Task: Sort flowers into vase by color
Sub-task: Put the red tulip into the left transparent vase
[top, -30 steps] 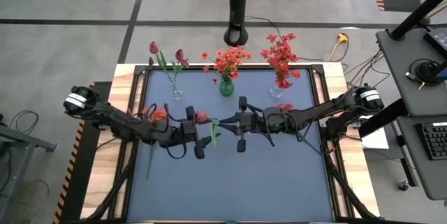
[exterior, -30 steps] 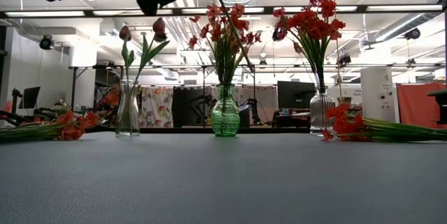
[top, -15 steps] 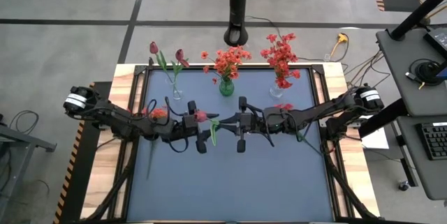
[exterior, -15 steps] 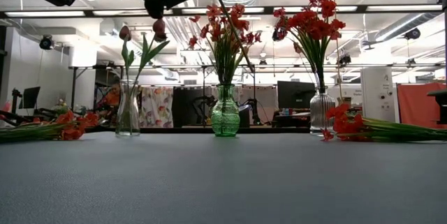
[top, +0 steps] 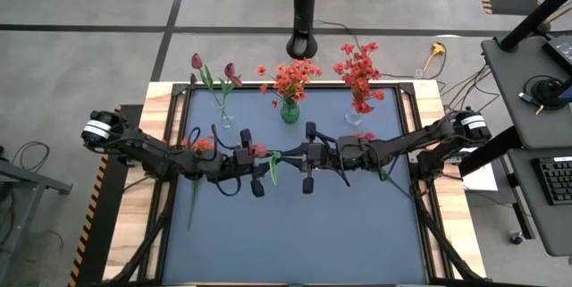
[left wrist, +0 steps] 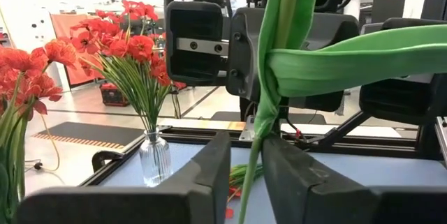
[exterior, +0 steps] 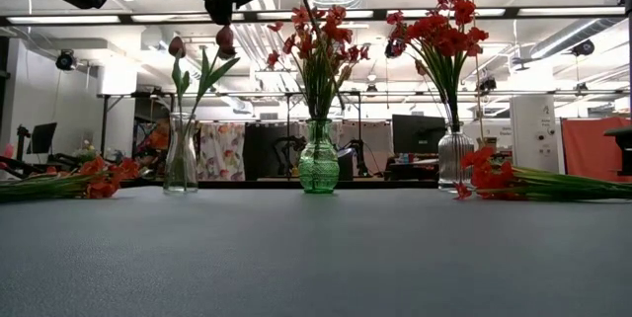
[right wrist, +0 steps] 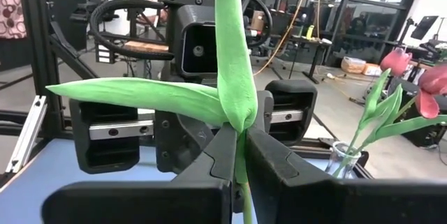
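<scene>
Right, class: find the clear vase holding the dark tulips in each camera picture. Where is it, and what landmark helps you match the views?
High view: tulip vase, left of the green vase.
Low view: tulip vase, again left of the green vase.
Left wrist view: not in it.
Right wrist view: tulip vase at the picture's edge, beyond the raised tulip.
Landmark: the raised tulip's green leaf, seen in the high view and both wrist views.

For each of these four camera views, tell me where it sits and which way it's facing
High: overhead, straight down; both arms meet at a tulip.
Low: table height, facing three vases; arms overhead.
Left wrist: past left gripper at the stem, toward the right arm.
Right wrist: past right gripper, shut on the stem.
Both wrist views share that tulip.
</scene>
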{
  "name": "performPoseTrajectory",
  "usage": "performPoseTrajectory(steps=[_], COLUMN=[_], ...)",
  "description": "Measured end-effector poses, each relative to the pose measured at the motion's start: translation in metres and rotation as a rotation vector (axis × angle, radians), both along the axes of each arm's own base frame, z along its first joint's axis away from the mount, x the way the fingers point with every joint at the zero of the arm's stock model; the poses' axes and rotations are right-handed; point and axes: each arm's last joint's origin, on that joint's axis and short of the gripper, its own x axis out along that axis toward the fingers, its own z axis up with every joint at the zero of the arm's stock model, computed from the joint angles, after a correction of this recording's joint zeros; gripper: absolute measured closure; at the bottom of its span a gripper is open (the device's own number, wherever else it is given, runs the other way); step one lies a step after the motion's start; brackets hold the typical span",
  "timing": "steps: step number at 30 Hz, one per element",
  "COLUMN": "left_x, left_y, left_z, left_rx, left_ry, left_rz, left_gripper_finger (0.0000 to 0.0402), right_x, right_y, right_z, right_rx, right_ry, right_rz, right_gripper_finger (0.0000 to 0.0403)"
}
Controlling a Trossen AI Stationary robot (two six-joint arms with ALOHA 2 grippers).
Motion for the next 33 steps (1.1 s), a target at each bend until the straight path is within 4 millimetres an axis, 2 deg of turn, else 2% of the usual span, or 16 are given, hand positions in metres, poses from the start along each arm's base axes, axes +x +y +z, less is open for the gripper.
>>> performPoseTrajectory(steps=[7,12,19,25,29,33], left_x=[0.000,0.000,0.000,-0.002,-0.011,-0.031], left_y=[0.000,0.001,0.002,0.003,0.008,0.016], left_z=[0.000,0.000,0.000,0.001,0.010,0.025], left_rx=[-0.002,-0.006,-0.031,-0.042,-0.046,-0.036], left_ry=[0.000,0.000,-0.008,-0.007,0.007,0.052], left_rz=[0.003,0.009,0.042,0.092,0.181,0.317], left_gripper_finger=[0.0382,0.0399,0.0401,0.0401,0.0401,0.0402], right_x=[0.000,0.000,-0.001,-0.006,-0.014,-0.022], right_y=[0.000,0.000,-0.001,-0.002,-0.003,-0.005], right_z=[-0.001,-0.001,-0.001,0.007,0.015,0.021], right_rx=[0.015,0.047,0.063,0.067,0.073,0.087], right_ry=[0.006,0.011,0.014,-0.004,0.013,0.042], right_rz=[-0.011,-0.026,-0.042,-0.044,-0.060,-0.063], right_gripper_finger=[0.0374,0.0323,0.0244,0.0206,0.0198,0.0198])
